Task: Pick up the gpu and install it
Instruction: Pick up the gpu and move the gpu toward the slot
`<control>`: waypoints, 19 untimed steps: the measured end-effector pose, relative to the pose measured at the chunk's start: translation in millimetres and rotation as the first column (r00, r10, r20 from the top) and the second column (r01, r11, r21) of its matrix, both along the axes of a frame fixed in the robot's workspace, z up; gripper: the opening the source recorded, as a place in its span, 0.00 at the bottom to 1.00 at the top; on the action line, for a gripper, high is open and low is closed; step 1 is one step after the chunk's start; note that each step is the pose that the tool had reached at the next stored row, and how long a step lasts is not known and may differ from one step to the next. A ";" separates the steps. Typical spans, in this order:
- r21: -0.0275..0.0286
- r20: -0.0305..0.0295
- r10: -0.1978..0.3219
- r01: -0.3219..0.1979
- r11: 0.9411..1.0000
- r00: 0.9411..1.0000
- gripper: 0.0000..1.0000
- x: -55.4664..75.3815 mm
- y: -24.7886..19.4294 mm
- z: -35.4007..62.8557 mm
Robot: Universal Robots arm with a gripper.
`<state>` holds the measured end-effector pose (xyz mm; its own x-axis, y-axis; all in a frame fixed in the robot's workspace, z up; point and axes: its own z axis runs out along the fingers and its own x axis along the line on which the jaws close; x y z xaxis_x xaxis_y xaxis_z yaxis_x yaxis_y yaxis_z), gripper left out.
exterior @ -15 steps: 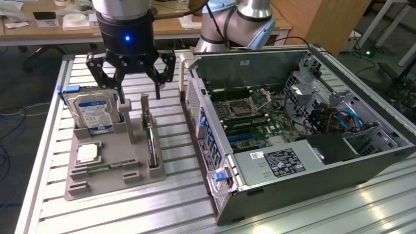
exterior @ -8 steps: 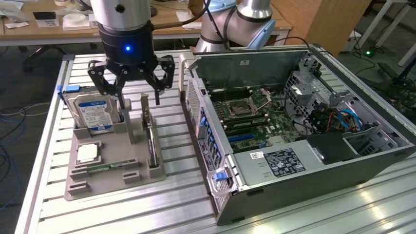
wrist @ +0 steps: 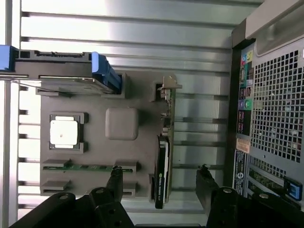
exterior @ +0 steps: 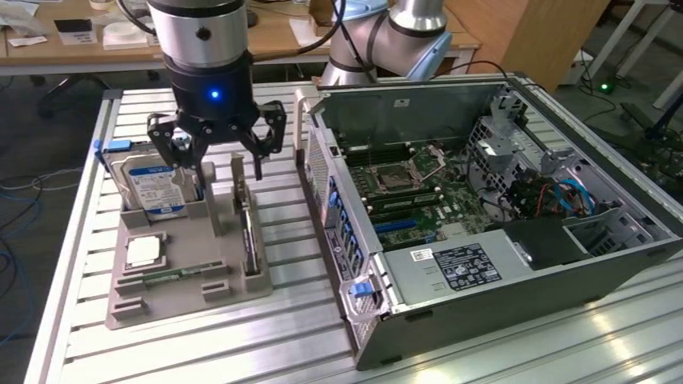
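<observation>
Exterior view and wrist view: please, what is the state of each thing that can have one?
pincer, open, holding nothing, above the gpu.
gpu, standing on edge in the grey holder, not gripped.
hard drive, upright in the holder.
processor chip, lying flat in its recess.
memory stick, lying in its slot.
computer case, side open, board exposed.

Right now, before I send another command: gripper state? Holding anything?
Gripper: open, holding nothing, above the gpu, which stands on edge in the grey holder.
</observation>
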<state>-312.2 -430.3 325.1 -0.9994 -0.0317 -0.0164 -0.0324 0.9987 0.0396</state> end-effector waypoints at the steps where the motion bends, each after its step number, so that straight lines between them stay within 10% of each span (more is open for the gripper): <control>1: 0.000 0.000 0.001 -0.001 1.000 1.000 0.72 0.1 -0.3 -1.8; 8: 0.000 0.002 0.001 -0.001 1.000 1.000 0.72 0.1 -7.8 -14.5; 19: -0.001 0.002 0.000 0.000 1.000 1.000 0.72 5.0 -7.3 -34.4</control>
